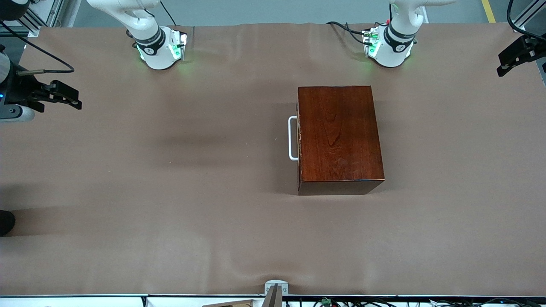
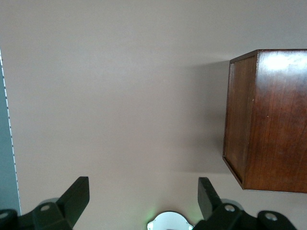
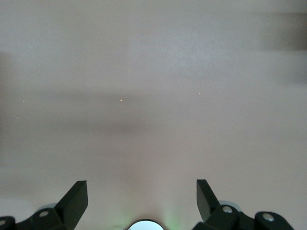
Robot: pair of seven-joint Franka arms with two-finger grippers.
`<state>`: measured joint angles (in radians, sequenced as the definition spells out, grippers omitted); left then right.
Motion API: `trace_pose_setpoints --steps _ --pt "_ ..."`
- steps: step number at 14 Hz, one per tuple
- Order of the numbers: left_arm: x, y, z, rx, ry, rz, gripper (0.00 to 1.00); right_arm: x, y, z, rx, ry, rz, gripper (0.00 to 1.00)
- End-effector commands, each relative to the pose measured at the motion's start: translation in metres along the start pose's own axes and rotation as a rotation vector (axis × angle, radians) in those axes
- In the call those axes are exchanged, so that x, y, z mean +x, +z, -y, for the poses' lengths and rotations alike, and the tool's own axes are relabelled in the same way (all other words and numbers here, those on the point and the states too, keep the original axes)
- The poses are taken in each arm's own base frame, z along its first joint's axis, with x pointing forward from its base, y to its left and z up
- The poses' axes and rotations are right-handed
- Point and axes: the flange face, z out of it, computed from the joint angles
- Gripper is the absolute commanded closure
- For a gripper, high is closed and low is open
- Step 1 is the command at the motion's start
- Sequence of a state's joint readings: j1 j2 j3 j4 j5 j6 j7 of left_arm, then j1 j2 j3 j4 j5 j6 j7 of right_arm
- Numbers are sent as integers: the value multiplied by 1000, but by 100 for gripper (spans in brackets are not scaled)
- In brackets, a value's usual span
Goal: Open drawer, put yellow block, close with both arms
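Drawer [image 1: 298, 138] with its white U-shaped bar handle [image 1: 292, 138] sits pushed flush into the glossy dark reddish-brown wooden box [image 1: 339, 136], which stands on the brown table cloth [image 1: 170, 192] toward the left arm's end. Left gripper [image 1: 514, 55] hangs over that end's edge, fingers [image 2: 74, 196] spread wide. Right gripper [image 1: 59, 96] hangs over the right arm's end, likewise wide open, with only bare cloth below its fingers [image 3: 76, 199].

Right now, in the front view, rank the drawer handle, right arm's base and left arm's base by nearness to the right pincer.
From the right pincer, up over the right arm's end:
1. right arm's base, at that same end.
2. drawer handle, mid-table.
3. left arm's base, at the left arm's end.
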<state>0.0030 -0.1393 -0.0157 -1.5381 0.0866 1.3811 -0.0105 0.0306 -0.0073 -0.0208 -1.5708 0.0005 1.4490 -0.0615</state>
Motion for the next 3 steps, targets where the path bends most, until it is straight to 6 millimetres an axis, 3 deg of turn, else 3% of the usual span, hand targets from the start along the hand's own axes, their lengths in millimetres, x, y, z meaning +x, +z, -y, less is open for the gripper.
trace_pose_setpoints --steps 1,3 --pt "-3 -4 3 14 12 4 0 -8 -2 4 -6 -2 -4 0" --pt "-1 -1 3 14 13 10 0 -8 -3 2 -5 0 -5 0"
